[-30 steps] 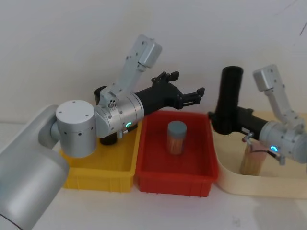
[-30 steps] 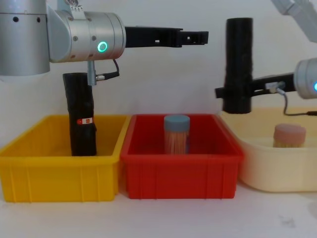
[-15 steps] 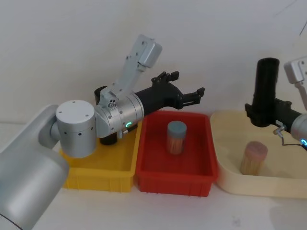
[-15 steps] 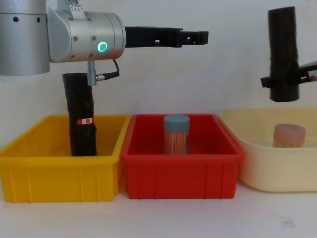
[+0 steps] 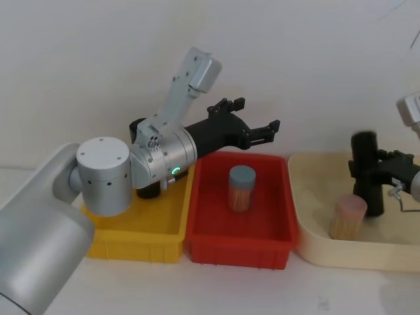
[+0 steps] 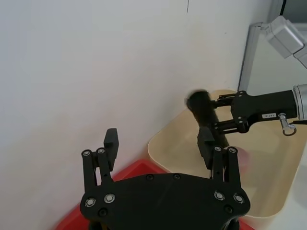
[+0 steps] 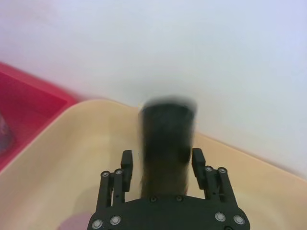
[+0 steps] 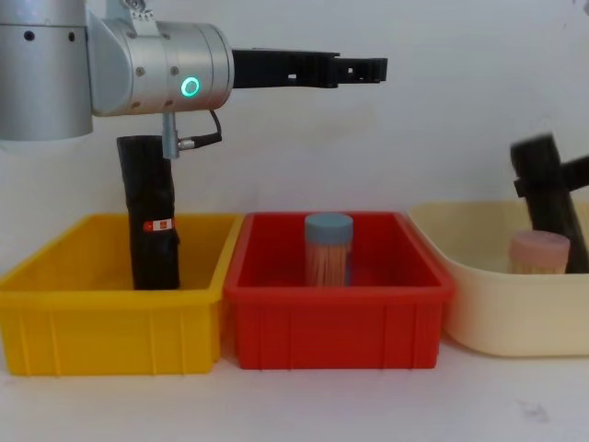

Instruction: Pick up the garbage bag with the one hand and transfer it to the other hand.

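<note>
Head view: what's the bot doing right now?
The right gripper is opening and has let go of the plain matte-black garbage bag roll, which leans in the cream tub, beside a pink-lidded jar. The left gripper hangs open and empty above the red bin. A stickered black roll stands in the yellow bin.

Right claw [image 5: 373,172] moved rightward, garbage bag [image 5: 367,172] lowered into cream tub [image 5: 308,243]
</note>
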`<state>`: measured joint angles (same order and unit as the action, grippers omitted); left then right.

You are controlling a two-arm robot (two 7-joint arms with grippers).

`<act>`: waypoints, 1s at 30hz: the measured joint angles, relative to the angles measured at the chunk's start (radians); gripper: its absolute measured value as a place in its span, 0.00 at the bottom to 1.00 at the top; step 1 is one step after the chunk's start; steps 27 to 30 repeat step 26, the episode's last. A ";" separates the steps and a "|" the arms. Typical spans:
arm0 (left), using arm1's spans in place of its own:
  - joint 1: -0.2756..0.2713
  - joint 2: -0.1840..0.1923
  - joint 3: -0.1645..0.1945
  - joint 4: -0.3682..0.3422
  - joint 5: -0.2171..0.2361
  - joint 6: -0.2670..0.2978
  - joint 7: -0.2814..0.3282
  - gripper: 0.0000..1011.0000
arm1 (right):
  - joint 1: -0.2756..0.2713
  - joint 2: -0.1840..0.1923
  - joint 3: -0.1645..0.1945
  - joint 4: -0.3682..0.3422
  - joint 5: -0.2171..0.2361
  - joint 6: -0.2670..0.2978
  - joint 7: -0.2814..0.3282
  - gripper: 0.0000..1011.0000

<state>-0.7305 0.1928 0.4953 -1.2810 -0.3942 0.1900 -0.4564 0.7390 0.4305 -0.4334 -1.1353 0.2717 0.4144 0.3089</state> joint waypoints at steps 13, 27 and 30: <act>0.000 0.000 0.000 0.000 0.000 0.000 0.000 0.99 | 0.004 0.005 -0.003 0.020 -0.009 0.024 0.002 0.99; 0.000 0.000 0.000 0.000 0.000 0.000 0.000 0.99 | 0.006 0.007 -0.005 0.027 -0.012 0.032 0.004 0.99; 0.000 0.000 0.000 0.000 0.000 0.000 0.000 0.99 | 0.006 0.007 -0.005 0.027 -0.012 0.032 0.004 0.99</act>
